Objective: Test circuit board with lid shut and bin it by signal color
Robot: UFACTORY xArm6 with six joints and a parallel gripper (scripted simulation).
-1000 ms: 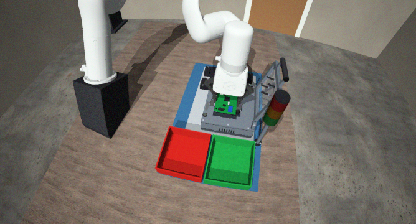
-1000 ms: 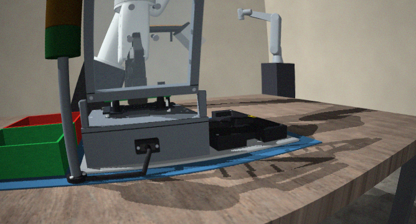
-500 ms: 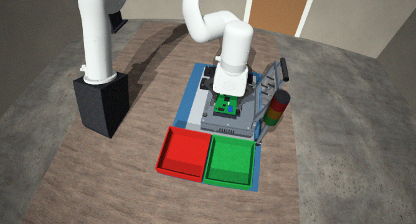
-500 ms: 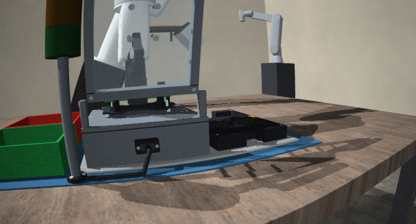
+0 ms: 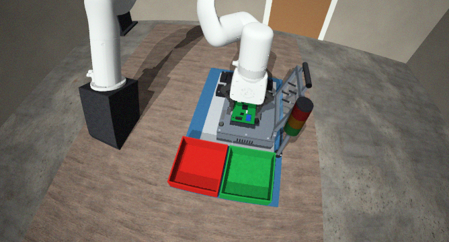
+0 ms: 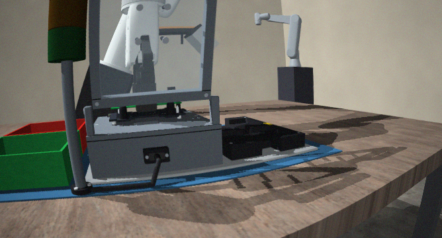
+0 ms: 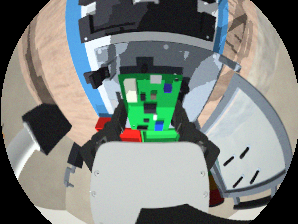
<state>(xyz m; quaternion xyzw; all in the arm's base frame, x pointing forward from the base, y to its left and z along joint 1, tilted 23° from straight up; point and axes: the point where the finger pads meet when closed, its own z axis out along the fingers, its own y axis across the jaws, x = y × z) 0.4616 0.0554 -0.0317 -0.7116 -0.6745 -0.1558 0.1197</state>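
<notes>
1. The claw (image 5: 245, 111) points straight down over the tester (image 5: 235, 132), in the middle of the top view.
2. The green board (image 5: 242, 116) is between the claw's two black fingers (image 5: 232, 107). One finger is at each long side of the board.
3. The fingers stand wide apart, but they are clamped on the board, which fills the space between them.
4. In the wrist view the board (image 7: 153, 104) is in the middle of the frame, face up, right under the claw, with the dark fingers on its left and right.
5. In the side view the board (image 6: 145, 106) shows only as a thin green line. It is very low, at the top of the tester (image 6: 152, 145), just under the bottom bar of the lid (image 6: 94, 45).
6. I cannot tell if the pins go through its holes.
7. The lid stands up, open. In the top view it is to the right of the claw, and its black handle (image 5: 306, 74) is at the top.
8. The light tower (image 5: 299, 115) is just to the right of the tester.
9. The black tray (image 7: 147, 3) is at the top of the wrist view, past the board.
10. The red bin (image 5: 193, 188) and the green bin (image 5: 249, 199) sit side by side below the tester in the top view, on the blue mat (image 5: 198, 124). The claw and board are apart from both bins.
</notes>
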